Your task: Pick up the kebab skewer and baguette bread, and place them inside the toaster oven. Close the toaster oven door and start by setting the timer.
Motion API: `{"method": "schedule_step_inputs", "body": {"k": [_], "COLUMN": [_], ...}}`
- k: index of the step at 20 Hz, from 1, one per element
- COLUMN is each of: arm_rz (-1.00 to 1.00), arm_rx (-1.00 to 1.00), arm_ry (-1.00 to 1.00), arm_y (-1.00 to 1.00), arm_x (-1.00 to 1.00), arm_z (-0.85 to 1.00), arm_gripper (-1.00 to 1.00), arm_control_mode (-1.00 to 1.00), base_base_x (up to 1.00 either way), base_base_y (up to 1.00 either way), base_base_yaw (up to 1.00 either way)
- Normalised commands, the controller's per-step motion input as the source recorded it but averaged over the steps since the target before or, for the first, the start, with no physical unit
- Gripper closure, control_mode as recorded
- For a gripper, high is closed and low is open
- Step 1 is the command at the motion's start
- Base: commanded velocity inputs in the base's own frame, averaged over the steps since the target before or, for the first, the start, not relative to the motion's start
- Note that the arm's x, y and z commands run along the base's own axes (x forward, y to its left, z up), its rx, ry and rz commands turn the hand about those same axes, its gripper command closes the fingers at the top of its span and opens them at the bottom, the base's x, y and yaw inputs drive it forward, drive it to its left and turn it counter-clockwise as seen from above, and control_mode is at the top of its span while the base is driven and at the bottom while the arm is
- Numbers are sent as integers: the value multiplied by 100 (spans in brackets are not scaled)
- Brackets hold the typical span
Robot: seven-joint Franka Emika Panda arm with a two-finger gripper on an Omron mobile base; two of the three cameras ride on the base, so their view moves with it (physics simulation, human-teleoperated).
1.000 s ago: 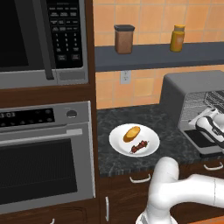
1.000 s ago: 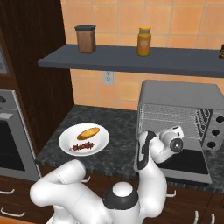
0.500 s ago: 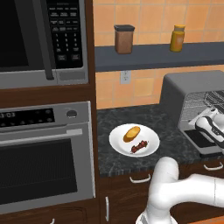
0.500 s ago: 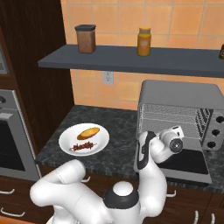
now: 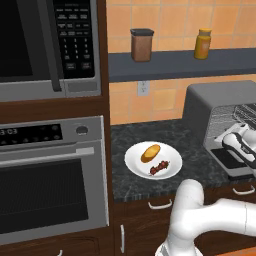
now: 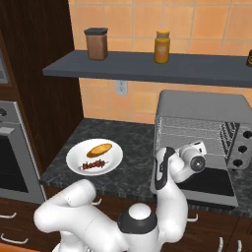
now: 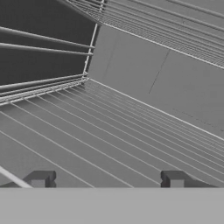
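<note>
One grey metal toaster oven (image 6: pixel 202 115) with dark glass door (image 6: pixel 209 182) dropped open, end effector (image 7: pixel 107 179) released wide and empty facing its rack, one golden baguette bread (image 5: pixel 150 152) and one dark-red kebab skewer (image 5: pixel 159 167) on one white plate (image 5: pixel 137 167), two jars on shelf

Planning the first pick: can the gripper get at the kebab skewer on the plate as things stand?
Probably yes. The gripper is open and empty at the toaster oven; the kebab skewer lies uncovered on the plate, with nothing between.

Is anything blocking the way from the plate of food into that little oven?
Nothing visible does. The toaster oven door lies folded down flat, so the toaster oven is open with its wire rack bare. The baguette bread and kebab skewer sit on the plate, with bare counter between. The claw is at the oven mouth, open.
</note>
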Motion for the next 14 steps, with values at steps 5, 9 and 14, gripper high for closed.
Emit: {"method": "schedule_step_inputs", "body": {"k": [5, 9, 14], "arm_rz": [-3, -3, -2], "arm_rx": [8, 13, 15], "arm_ry": [0, 0, 0], "arm_y": [22, 5, 0], "arm_x": [13, 28, -9], "arm_z": [-58, -55, -49], "arm_gripper": [100, 100, 100], "arm_control_mode": [-100, -100, -100], "base_base_x": [0, 0, 0], "base_base_y": [0, 0, 0], "base_base_yaw": [0, 0, 0]}}
